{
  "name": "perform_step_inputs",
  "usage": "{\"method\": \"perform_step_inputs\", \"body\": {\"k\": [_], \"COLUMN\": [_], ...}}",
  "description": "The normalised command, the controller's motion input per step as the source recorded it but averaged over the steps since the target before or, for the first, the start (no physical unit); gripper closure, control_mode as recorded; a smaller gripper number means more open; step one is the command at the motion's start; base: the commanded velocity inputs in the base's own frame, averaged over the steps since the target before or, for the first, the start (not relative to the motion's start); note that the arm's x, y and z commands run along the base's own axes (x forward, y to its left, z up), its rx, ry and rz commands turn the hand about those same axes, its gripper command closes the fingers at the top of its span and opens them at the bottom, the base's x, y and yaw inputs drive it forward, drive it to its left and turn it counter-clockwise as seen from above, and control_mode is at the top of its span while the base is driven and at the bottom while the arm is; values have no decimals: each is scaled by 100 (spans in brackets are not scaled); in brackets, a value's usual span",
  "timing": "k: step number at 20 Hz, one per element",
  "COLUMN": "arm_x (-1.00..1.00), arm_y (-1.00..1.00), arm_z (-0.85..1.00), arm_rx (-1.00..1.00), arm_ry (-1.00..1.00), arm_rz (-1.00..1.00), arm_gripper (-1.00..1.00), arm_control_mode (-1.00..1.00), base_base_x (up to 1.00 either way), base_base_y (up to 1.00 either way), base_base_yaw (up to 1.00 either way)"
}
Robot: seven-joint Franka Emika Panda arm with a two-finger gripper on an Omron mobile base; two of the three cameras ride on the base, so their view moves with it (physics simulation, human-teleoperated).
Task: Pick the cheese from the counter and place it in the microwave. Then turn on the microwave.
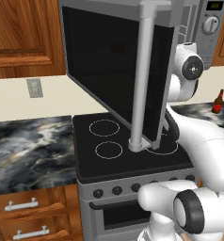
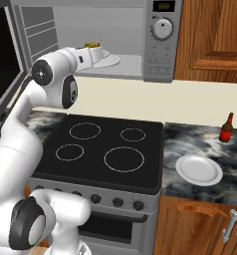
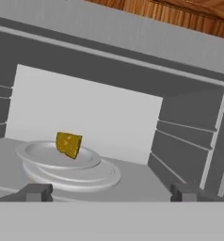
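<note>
**While end effector hangs spread, cheese sits on plate inside microwave**

With its door (image 1: 115, 70) swung wide open, the microwave (image 2: 163, 42) sits above the stove, and the cheese (image 3: 68, 144) rests on a small pale plate (image 3: 38, 153) on the round tray (image 3: 102, 175) on the oven floor. Cheese stands at the near-right part of that plate, toward its rim, touching nothing else. In the right base view the cheese (image 2: 93, 46) shows as a yellow speck on the plate just past the arm's wrist.

End effector (image 3: 113, 192) is spread wide, both dark tips at the bottom corners of the hand view, nothing between them. It points into the cavity from the front opening; tips are clear of the cheese, at about the tray's front edge. Left fingertip (image 3: 37, 192) is in front of the tray rim, contact cannot be told.

Arm reaches up from the base over the stovetop (image 2: 108, 149), wrist at the left side of the opening.

Control panel at the microwave's right edge: round white knob (image 2: 162, 29) under a small green display (image 2: 164, 6). The long silver handle (image 1: 143, 75) runs down the door's free edge.

On the tabletop (image 2: 205, 144) right of the stove: a white plate (image 2: 198, 170) near the front edge, a brown bottle (image 2: 226, 128) well behind it at the back edge by the wall. Tabletop section left of the stove (image 1: 29, 146) sits over wooden drawers (image 1: 24, 212).
</note>
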Motion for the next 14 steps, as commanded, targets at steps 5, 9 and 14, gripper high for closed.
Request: {"method": "perform_step_inputs", "body": {"k": [5,9,14], "arm_x": [-59,-63,-63], "arm_y": [-9,-13,0], "arm_z": [20,10,0], "arm_rx": [0,0,1], "arm_ry": [0,-1,-6], "arm_rz": [-3,0,0], "arm_gripper": [-100,-100,-100], "arm_control_mode": [-100,-100,-100], "base_base_x": [0,0,0], "base_base_y": [0,0,0], "base_base_yaw": [0,0,0]}}
